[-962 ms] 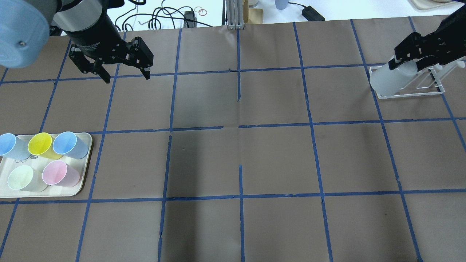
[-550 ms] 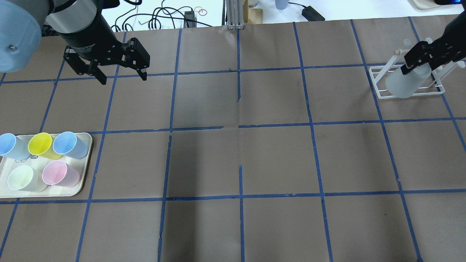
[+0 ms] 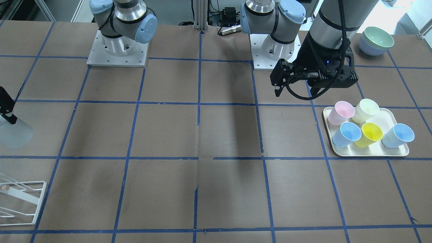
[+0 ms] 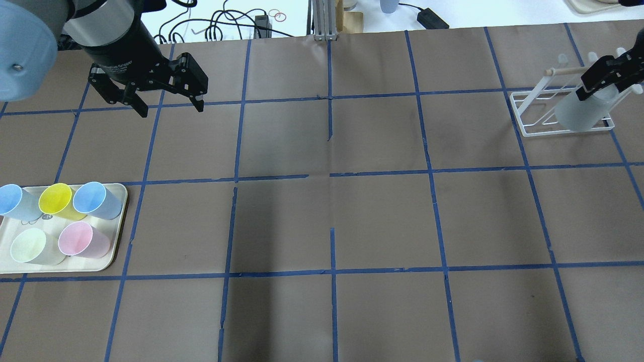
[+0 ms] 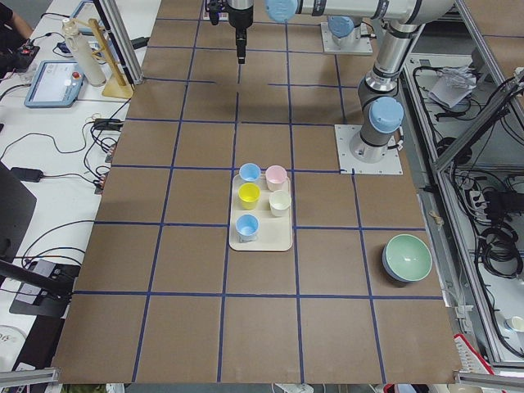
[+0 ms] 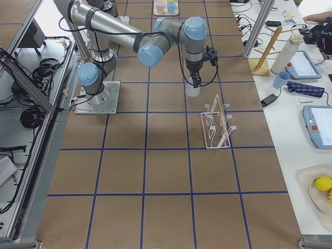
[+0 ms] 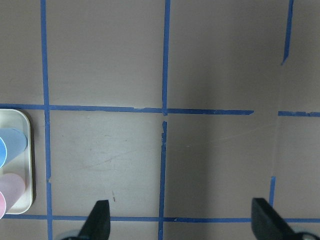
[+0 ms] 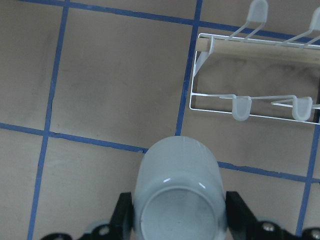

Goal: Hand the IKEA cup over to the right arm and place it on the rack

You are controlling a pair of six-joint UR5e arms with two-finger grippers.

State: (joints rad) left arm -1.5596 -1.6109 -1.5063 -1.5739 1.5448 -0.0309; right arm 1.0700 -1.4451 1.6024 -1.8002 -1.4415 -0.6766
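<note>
Brown paper-covered table point(image 4: 382, 216) gridded with blue tape. The right gripper point(image 4: 601, 90) holds the pale grey IKEA cup point(image 4: 578, 113) mouth down, its fingers closed on the sides near the base. Since 0.6 s earlier the cup has shifted rightward and now overlaps the right half of the white wire rack point(image 8: 260, 52) in the overhead view. The wrist view shows it beside the frame, on no peg. The left gripper point(image 4: 171, 109), fingers spread and empty, hovers almost unmoved beyond the cream tray point(image 4: 116, 226) of five coloured cups point(image 4: 83, 239).
</note>
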